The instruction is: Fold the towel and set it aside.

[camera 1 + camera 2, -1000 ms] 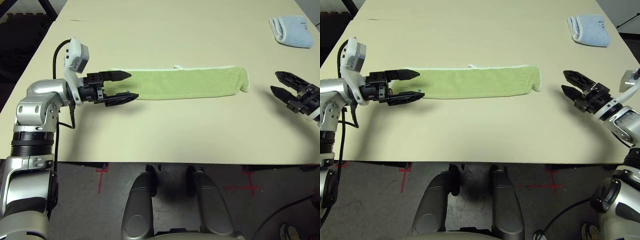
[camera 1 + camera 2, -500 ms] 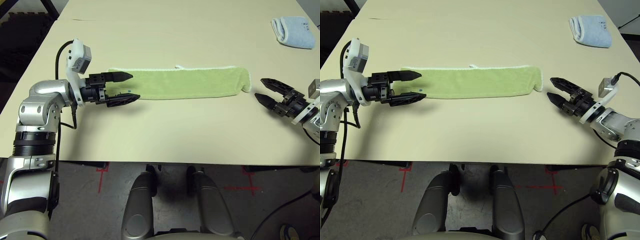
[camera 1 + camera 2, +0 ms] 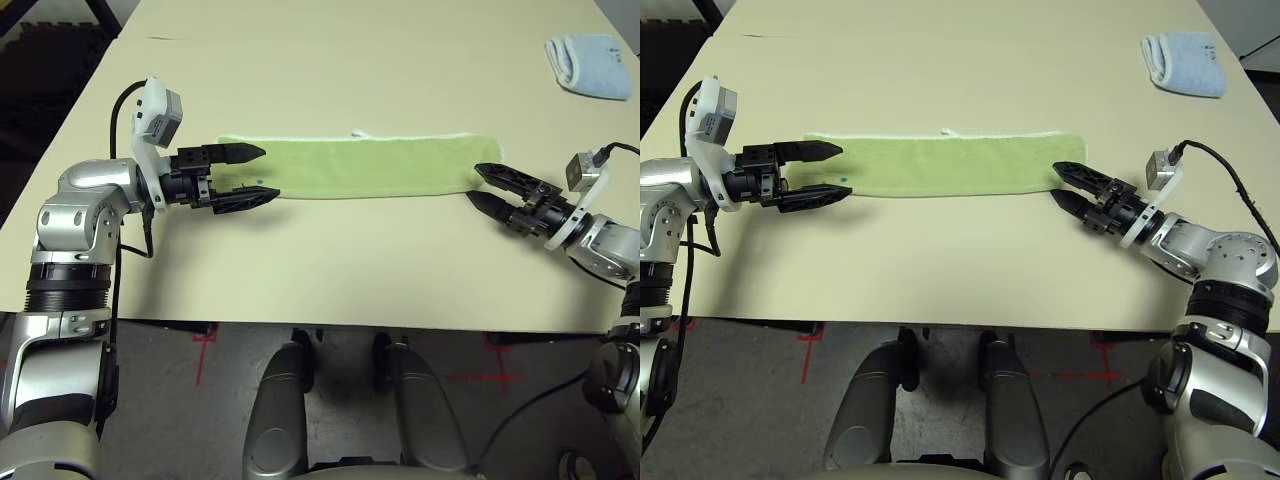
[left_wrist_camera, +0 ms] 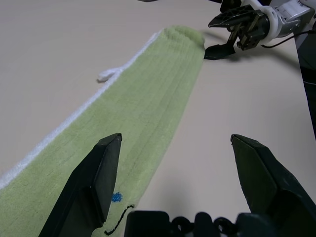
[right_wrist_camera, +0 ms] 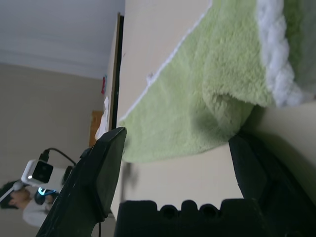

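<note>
Nearest, both grippers at the towel's (image 3: 350, 168) two ends, fingers spread, holding nothing: left gripper (image 3: 247, 174) straddling the left end, right gripper (image 3: 487, 187) just at the right end. Long axis running left to right across the table (image 3: 330, 270), between the two. Farther back, a small white label (image 3: 358, 134) on the far edge, no readable writing. Farthest, blue towel (image 3: 588, 64) at the right corner.

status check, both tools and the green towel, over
Left tool open at the left end of the long light green terry towel. Right tool open at its right end. Towel flat, not gripped. Pale blue folded towel far right, clear.
</note>
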`<state>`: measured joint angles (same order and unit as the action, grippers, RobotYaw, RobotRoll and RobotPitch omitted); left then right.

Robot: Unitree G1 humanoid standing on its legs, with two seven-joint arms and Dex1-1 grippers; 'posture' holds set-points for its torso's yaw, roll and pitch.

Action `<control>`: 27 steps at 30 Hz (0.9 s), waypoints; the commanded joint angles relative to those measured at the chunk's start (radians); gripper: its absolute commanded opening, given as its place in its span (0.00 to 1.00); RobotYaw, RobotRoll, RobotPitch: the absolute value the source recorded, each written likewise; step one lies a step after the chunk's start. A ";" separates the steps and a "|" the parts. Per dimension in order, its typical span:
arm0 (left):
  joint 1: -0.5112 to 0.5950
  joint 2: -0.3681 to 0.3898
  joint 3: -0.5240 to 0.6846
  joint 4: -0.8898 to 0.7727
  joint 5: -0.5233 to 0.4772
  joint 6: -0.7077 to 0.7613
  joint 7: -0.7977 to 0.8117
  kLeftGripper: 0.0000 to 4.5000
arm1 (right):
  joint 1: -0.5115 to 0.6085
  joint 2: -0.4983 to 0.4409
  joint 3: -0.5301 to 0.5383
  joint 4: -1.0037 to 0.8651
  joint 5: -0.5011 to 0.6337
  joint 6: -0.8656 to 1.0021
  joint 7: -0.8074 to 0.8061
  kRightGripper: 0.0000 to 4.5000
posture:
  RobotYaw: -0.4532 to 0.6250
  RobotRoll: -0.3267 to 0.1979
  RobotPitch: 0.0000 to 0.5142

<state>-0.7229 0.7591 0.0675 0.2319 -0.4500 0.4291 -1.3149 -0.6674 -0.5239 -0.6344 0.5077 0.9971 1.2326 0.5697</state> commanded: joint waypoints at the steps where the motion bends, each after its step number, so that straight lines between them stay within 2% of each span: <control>1: -0.007 0.001 -0.004 -0.004 -0.006 -0.007 -0.015 1.00 | -0.023 -0.056 0.009 0.021 -0.016 -0.049 0.068 1.00 | 0.38 0.62 0.54; 5: -0.009 -0.001 -0.006 -0.003 -0.005 -0.006 -0.016 1.00 | -0.035 -0.097 0.075 0.038 -0.052 -0.091 0.172 1.00 | 0.38 0.62 0.54; 12: -0.012 -0.002 -0.007 -0.001 -0.003 -0.006 -0.017 1.00 | -0.048 -0.103 0.094 0.065 -0.067 -0.108 0.209 1.00 | 0.38 0.62 0.54; 17: -0.009 0.004 -0.006 -0.009 -0.004 0.001 -0.018 1.00 | 0.028 -0.088 0.028 0.041 -0.044 -0.070 0.127 1.00 | 0.38 0.62 0.55; 27: -0.015 0.005 -0.011 -0.005 -0.002 0.003 -0.024 1.00 | 0.105 0.024 -0.085 -0.014 -0.033 -0.190 -0.080 1.00 | 0.37 0.62 0.54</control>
<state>-0.7351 0.7586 0.0663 0.2335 -0.4500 0.4300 -1.3277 -0.5952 -0.5011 -0.6996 0.4932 0.9779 1.0667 0.5357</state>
